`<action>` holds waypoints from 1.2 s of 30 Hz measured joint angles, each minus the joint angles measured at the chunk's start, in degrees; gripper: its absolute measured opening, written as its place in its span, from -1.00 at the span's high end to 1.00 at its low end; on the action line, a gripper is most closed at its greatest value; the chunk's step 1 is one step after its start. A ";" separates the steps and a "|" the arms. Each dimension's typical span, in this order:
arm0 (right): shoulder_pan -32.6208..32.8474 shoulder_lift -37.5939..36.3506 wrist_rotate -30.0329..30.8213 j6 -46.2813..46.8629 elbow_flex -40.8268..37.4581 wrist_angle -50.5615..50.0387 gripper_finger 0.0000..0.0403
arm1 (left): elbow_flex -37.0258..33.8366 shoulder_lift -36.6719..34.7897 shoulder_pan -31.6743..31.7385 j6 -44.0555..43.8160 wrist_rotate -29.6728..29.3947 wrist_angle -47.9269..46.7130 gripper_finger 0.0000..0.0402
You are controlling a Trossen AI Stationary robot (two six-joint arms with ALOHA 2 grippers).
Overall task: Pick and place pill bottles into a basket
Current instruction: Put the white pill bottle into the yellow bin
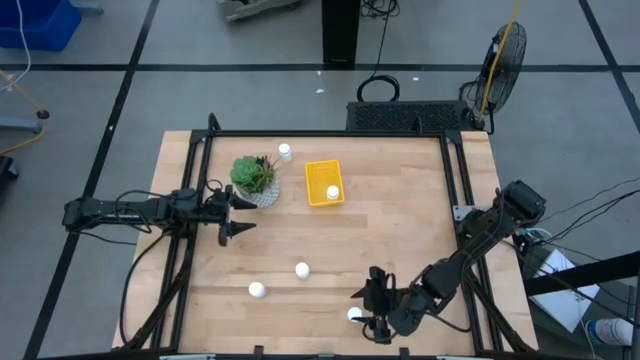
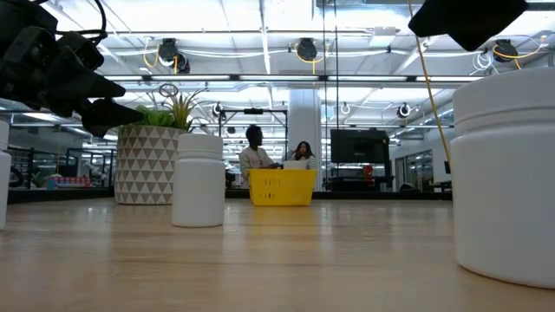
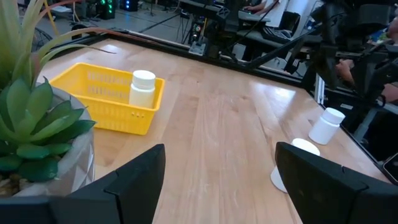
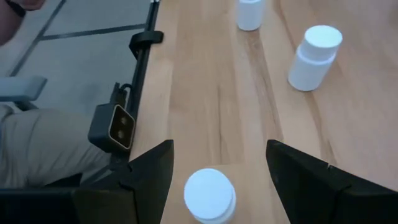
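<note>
Nearest the low camera, a small white cylindrical plastic pill bottle point(image 2: 507, 173) stands at the near table edge, with the right gripper point(image 1: 369, 304) directly over it, jaws wide and empty, cap point(image 4: 209, 194) below the fingers. The bright yellow low-walled plastic basket point(image 1: 322, 172) at the far side holds one bottle point(image 1: 333, 192); four others stand loose. The left gripper point(image 1: 232, 214) hovers open and empty beside the green succulent point(image 1: 254, 174). Risk: an off-centre descent could tip the bottle off the edge.
</note>
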 joint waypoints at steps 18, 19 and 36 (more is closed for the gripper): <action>0.29 4.46 0.11 -0.94 0.00 0.32 -0.22 | 0.00 0.00 0.02 1.81 -0.37 0.09 -0.54; 0.40 4.48 0.07 -1.18 0.00 0.43 -0.22 | 0.00 -0.02 0.02 1.82 -0.37 0.09 -0.54; 2.86 6.91 1.81 -4.89 2.14 -0.23 -0.22 | 0.00 -0.02 0.02 1.85 -0.46 0.19 -0.54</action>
